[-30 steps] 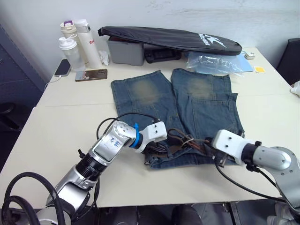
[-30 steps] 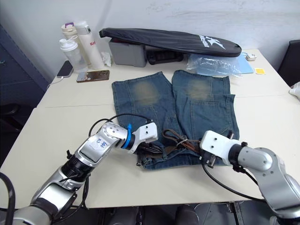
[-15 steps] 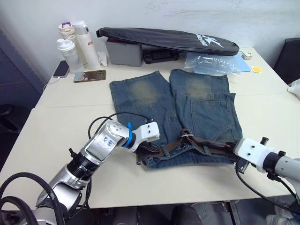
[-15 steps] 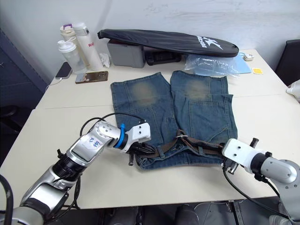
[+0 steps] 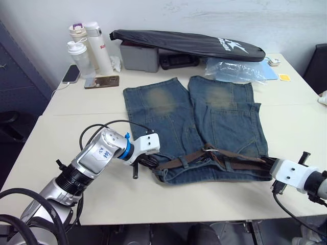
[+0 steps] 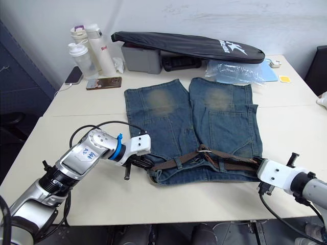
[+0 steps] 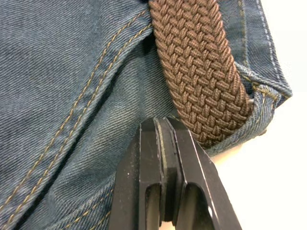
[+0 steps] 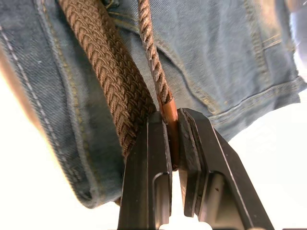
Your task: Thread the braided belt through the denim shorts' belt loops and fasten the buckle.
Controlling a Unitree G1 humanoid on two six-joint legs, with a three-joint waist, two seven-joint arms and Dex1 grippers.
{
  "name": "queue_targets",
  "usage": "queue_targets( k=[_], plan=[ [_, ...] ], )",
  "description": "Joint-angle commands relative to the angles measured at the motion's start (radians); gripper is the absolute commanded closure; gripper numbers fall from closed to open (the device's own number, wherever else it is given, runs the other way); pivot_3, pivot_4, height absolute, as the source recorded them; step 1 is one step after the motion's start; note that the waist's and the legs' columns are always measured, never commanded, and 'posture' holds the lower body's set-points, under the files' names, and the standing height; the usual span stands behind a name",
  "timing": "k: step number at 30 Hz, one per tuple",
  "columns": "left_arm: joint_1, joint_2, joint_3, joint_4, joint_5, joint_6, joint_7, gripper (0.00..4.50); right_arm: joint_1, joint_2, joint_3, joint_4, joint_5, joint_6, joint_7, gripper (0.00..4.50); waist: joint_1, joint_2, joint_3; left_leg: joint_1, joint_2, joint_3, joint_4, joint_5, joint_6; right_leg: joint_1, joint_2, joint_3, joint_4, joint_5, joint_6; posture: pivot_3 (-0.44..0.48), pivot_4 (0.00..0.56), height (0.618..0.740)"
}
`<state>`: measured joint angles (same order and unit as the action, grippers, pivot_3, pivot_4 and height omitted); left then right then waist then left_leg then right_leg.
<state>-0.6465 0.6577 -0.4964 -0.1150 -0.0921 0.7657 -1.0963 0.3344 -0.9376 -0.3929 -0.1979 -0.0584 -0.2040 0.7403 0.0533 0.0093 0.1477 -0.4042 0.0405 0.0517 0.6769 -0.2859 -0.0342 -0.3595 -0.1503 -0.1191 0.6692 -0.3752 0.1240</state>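
Left gripper [image 7: 164, 125]: black fingers pressed together on faded blue denim shorts [image 5: 214, 112].
Right gripper [image 8: 173, 139]: clamped on reddish-brown tip of dark-brown braided belt [image 5: 214, 158].

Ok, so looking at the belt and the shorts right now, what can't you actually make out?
- Whether the left gripper pinches denim shorts fabric: left wrist view, shut fingers hide it.
- How many belt loops the braided belt passes: head views, too small.
- Whether the buckle is fastened: too small.
- The right gripper covers the belt's tip in its wrist view.

Rough woven belt [image 7: 201, 76], matt denim shorts [image 7: 72, 96]
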Motion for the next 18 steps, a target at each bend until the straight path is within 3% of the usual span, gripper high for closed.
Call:
queue_targets(
  k=[1,12,18],
  plan=[
    [0.022,0.018,-0.033,0.015,0.019,0.012,-0.016,4.45,0.003,-0.008,-0.053,0.005,-0.022,-0.027,-0.019,4.50,-0.001,0.000,0.000,0.000,0.000,0.001,0.001,-0.001,0.000,0.000,0.000,0.001,0.001,0.000,0.000,0.000,0.150,0.645],
    [-0.188,-0.144,0.237,0.134,-0.212,0.169,-0.006,4.45,-0.015,0.064,0.046,-0.095,-0.042,0.045,-0.036,4.50,-0.001,0.000,0.000,-0.002,0.002,0.001,0.005,-0.002,0.001,-0.002,0.001,0.000,0.005,-0.002,-0.001,0.000,0.150,0.645],
    [-0.166,-0.193,0.133,0.023,-0.214,0.181,0.012,4.45,-0.018,0.072,0.058,-0.115,-0.048,0.068,-0.038,4.50,-0.005,0.001,0.000,-0.001,0.003,0.002,0.005,-0.003,0.000,-0.002,0.002,0.002,0.005,-0.002,0.000,0.000,0.150,0.645]
  ],
)
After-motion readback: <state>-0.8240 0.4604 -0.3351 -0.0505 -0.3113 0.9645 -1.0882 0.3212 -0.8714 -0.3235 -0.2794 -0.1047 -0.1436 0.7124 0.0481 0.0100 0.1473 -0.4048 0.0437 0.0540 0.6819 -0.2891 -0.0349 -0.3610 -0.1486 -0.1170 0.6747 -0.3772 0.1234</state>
